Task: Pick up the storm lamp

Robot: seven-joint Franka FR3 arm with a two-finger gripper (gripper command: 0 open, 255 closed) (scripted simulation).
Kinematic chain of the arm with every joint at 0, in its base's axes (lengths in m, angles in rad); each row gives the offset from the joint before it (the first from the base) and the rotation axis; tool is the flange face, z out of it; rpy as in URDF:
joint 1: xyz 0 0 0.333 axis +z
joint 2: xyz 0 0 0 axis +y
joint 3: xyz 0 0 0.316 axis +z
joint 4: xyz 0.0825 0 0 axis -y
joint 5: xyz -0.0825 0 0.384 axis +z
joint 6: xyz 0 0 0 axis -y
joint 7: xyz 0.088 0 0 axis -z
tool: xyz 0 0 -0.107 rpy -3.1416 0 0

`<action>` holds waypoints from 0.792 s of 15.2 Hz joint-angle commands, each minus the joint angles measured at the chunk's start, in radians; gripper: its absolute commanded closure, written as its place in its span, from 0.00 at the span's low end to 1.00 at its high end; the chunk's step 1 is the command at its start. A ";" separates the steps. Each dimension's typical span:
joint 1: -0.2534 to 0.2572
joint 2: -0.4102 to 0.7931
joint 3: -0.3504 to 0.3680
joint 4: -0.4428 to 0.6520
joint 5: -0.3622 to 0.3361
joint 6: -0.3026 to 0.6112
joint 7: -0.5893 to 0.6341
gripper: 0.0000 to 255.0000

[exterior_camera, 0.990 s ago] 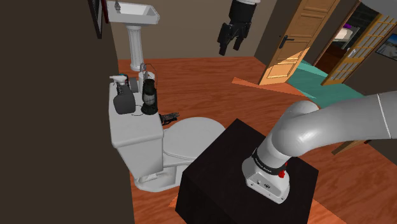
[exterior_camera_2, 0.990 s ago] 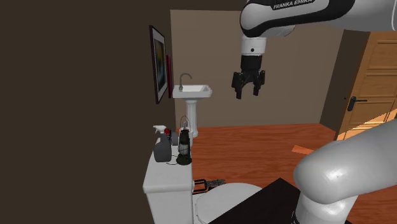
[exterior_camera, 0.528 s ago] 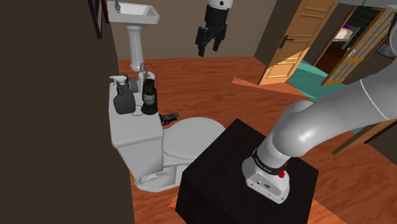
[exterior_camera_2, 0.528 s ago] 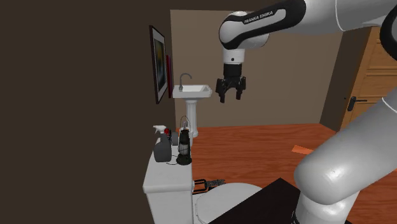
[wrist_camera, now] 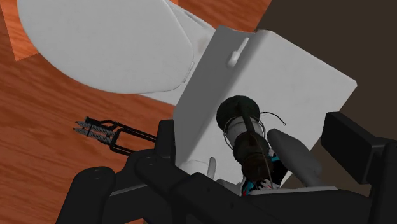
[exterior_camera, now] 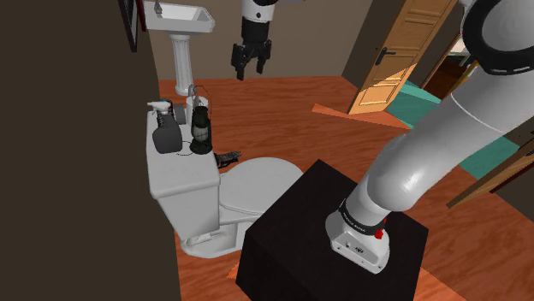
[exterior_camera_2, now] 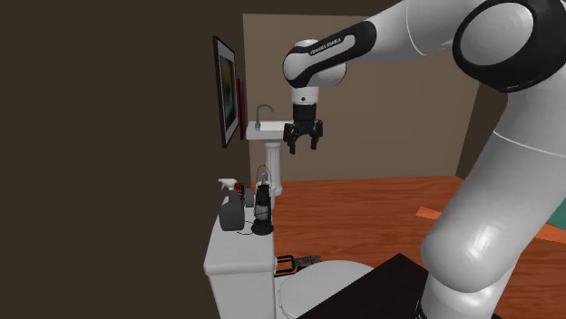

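In the wrist view the gripper [exterior_camera_2: 302,148] hides one end of the lamp [wrist_camera: 245,130] and much of the spray bottle [wrist_camera: 296,159] beside it, the toilet [wrist_camera: 108,44] runs off the picture's edge, and the shoulder view's top edge cuts the sink [exterior_camera: 178,15].

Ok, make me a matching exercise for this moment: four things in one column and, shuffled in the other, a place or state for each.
Things:
1. storm lamp
2. gripper
3. sink
4. stand

Places or states:
A. up in the air, fingers apart, holding nothing
B. black box beside the toilet bowl, carrying the arm's base
C. upright on the toilet tank
D. white, on a pedestal

Pairs: 1-C, 2-A, 3-D, 4-B
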 commanded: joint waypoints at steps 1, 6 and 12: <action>0.007 0.081 0.006 0.065 0.006 0.012 -0.001 0.00; 0.022 0.275 0.021 0.233 0.014 0.028 -0.005 0.00; 0.040 0.521 0.038 0.491 0.016 0.004 -0.008 0.00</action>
